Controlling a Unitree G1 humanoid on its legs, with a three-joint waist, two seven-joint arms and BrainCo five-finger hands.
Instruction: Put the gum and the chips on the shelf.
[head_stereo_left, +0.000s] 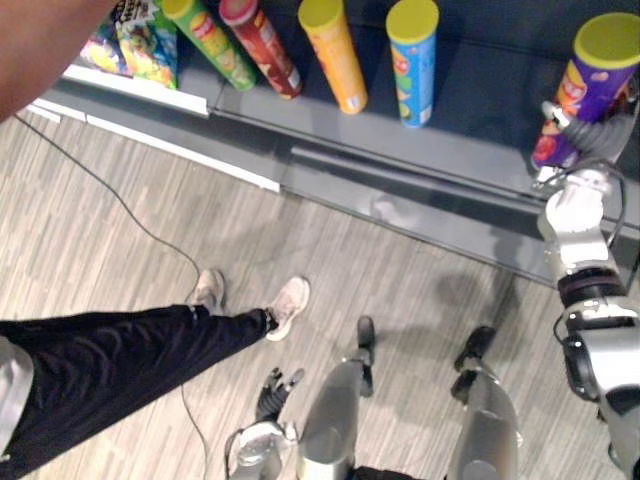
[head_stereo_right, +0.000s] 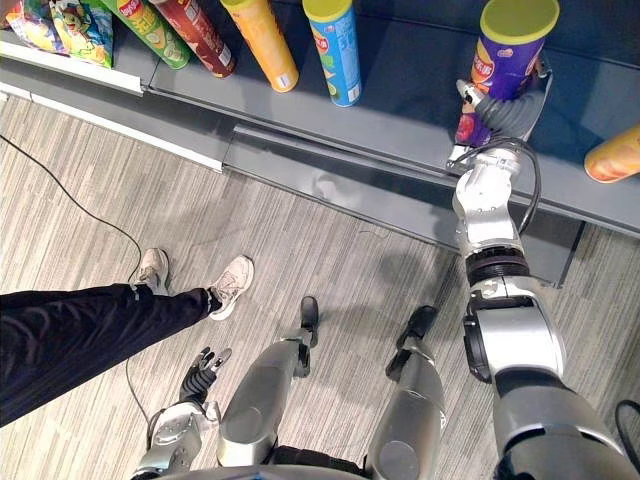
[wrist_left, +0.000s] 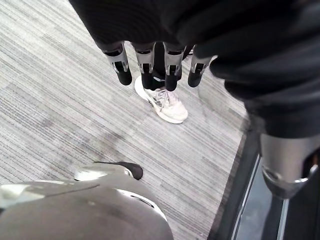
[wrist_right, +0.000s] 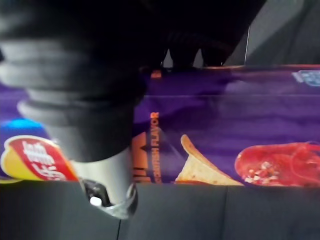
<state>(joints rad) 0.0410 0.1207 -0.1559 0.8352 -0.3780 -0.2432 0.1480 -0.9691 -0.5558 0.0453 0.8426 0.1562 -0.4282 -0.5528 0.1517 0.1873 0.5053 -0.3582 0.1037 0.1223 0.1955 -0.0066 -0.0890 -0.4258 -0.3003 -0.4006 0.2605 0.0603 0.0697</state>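
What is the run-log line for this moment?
right hand: shut on purple chips can | can: upright at shelf | left hand: open, hanging low | person's leg: beside robot

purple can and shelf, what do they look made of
The purple can is probably a cardboard tube under a glossy printed wrap, judging by the sheen and photo print in the right wrist view. Its yellow lid looks like smooth plastic. The shelf is likely painted metal: dark grey, matte, with a thin flat front edge, though the look leaves that open.

Head eyes look down, sharing the shelf (head_stereo_left: 480, 110); wrist cameras close-up.
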